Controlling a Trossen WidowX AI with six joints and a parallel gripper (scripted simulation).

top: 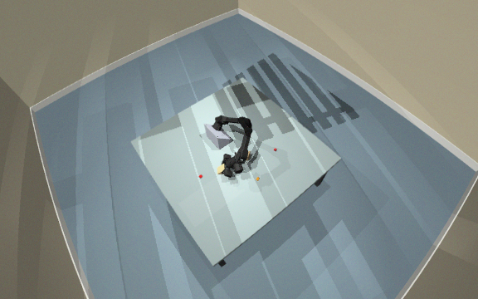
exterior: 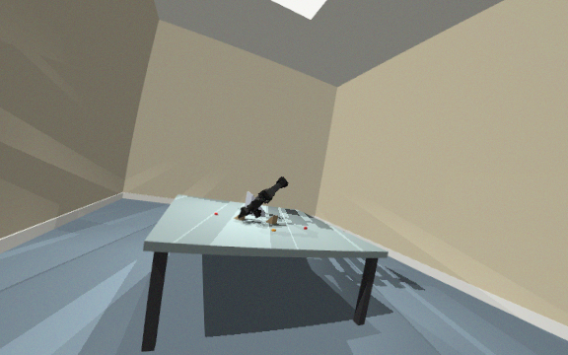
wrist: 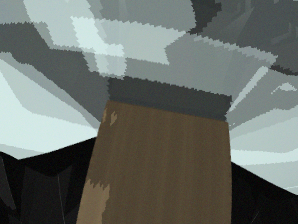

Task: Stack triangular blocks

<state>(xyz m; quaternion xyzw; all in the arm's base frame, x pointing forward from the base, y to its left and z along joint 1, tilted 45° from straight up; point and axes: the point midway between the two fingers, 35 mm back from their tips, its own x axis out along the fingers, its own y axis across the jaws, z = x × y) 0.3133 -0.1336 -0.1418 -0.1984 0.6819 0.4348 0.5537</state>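
A wooden triangular block (top: 221, 169) (wrist: 165, 165) is between the fingers of my gripper (top: 223, 168) (exterior: 241, 216) (wrist: 158, 153), which is shut on it. In the wrist view, a dark finger stands against each side of its brown face. The block is low at the table; whether it touches the top is hard to tell. The second triangular block (top: 248, 155) (exterior: 273, 220) stands apart on the table, partly hidden behind the arm in the top view. In the exterior view it shows brown, to the right of the gripper.
The table (top: 206, 232) (exterior: 185, 237) also bears a pale grey-purple wedge-shaped body (top: 218, 138) (exterior: 248, 199) by the arm's base. Small red balls (top: 200, 176) (top: 275, 149) (exterior: 216, 214) (exterior: 305, 228) lie on either side. A small orange object (top: 257, 178) (exterior: 273, 230) lies near the second block.
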